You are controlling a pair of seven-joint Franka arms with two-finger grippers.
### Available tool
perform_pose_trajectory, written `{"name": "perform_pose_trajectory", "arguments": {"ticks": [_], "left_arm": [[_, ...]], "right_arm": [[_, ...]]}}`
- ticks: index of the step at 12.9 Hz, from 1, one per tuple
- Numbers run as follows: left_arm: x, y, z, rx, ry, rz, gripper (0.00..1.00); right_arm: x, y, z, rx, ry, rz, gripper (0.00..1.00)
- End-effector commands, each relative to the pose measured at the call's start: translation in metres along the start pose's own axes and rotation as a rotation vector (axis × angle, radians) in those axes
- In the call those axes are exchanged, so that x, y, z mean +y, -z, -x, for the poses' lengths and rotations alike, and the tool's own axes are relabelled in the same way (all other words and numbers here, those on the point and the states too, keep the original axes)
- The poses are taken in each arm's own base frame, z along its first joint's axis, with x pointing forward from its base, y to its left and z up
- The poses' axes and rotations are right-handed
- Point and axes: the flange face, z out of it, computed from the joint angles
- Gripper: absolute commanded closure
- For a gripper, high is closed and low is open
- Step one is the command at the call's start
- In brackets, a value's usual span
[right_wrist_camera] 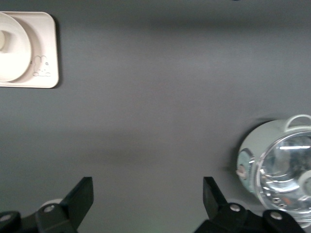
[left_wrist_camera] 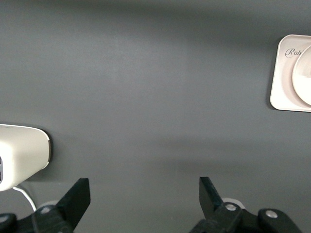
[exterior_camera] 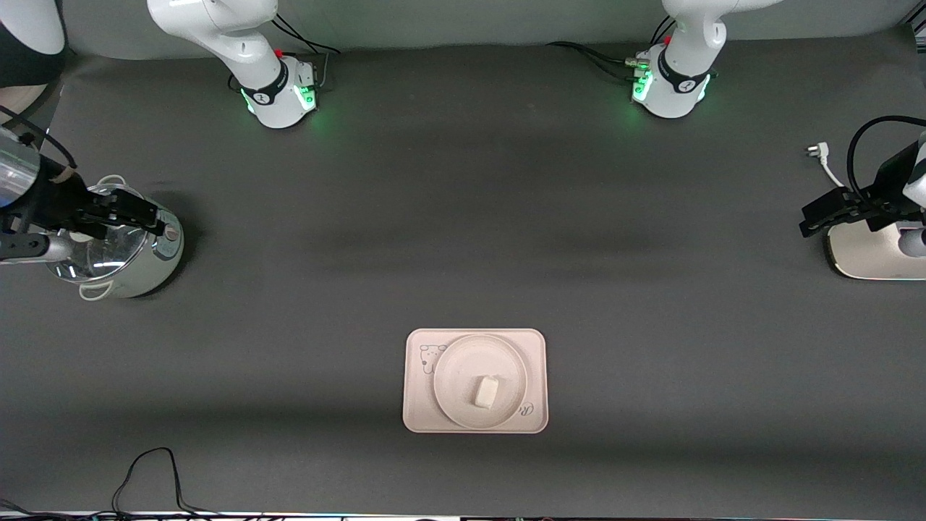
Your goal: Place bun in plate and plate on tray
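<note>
Centrally on the counter (exterior_camera: 463,217), near the front camera, the bun (exterior_camera: 486,391) lies in the plate (exterior_camera: 456,376), which sits on the tray (exterior_camera: 535,347). Right end effector (exterior_camera: 148,217) hangs over a pot (exterior_camera: 116,250) at its own end; left end effector (exterior_camera: 814,217) hangs over a toaster (exterior_camera: 868,253). Left wrist: left end effector (left_wrist_camera: 145,191) wide and empty, tray (left_wrist_camera: 284,77) well apart. Right wrist: right end effector (right_wrist_camera: 148,191) wide and empty, pot (right_wrist_camera: 277,165) beside it
</note>
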Motion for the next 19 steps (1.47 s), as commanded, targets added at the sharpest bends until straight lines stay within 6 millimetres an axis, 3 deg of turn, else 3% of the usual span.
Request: {"name": "perform_pose_trajectory", "arguments": {"ticks": [1,3,19], "left_arm": [[0.0011,0.0038,-0.0004,0.004,-0.010,0.011,0.00],[0.0002,0.0030,-0.0003,0.001,-0.006,0.011,0.00],[-0.0050,0.0044,0.0000,-0.001,-0.013,-0.015,0.00]], "right_arm": [[0.0273,0.0069,0.0107,0.007,0.030,0.028,0.00],[0.0353,0.0072,0.0135,-0.009,0.017,0.039,0.00],[0.0356,0.0109,0.0152,-0.006,0.008,0.065,0.00]]}}
